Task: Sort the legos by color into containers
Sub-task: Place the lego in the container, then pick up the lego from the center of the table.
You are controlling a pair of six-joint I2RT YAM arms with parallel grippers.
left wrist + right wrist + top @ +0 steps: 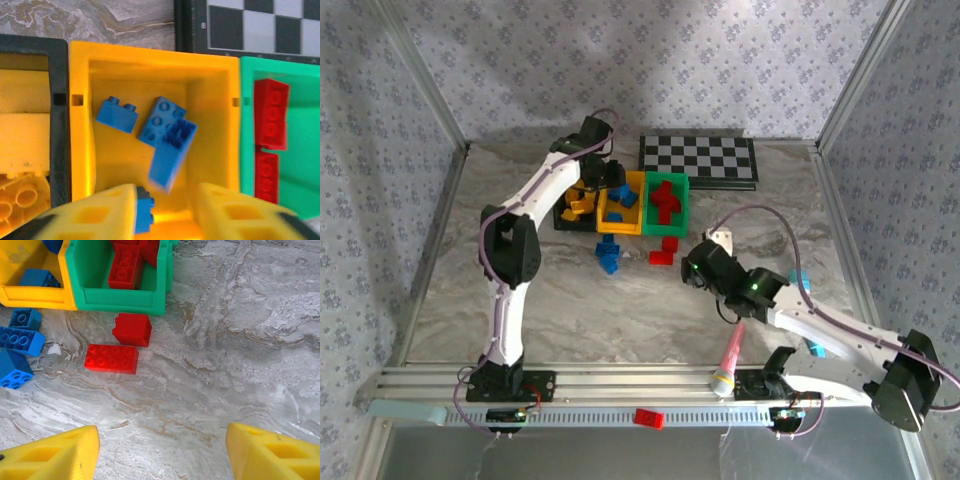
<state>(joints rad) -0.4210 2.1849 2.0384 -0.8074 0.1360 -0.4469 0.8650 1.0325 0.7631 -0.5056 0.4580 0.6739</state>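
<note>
The left gripper [165, 212] hangs directly over the yellow bin [150, 54] with its fingers parted a little. A blue brick [171, 152] shows blurred and tilted just below them, apparently dropping free onto the other blue bricks [117, 114] on the bin floor. From where I stand, the thing to get right is the release. The jaws should open enough that the brick cannot cling to a pad, and the hand should stay centred between the walls. Otherwise a bounce could send it into the green bin [280, 65] with its red bricks [270, 114], or into the black bin [60, 75] on the other side. I'd then lift straight up so the fingers do not catch the rim.

The right gripper [162, 450] stands wide and empty over the marble table [240, 365], short of a long red brick [111, 358] and a square red brick [132, 330] lying just before the green bin. Loose blue bricks [20, 340] lie in front of the yellow bin. I'd take the long red one across its narrow sides.
</note>
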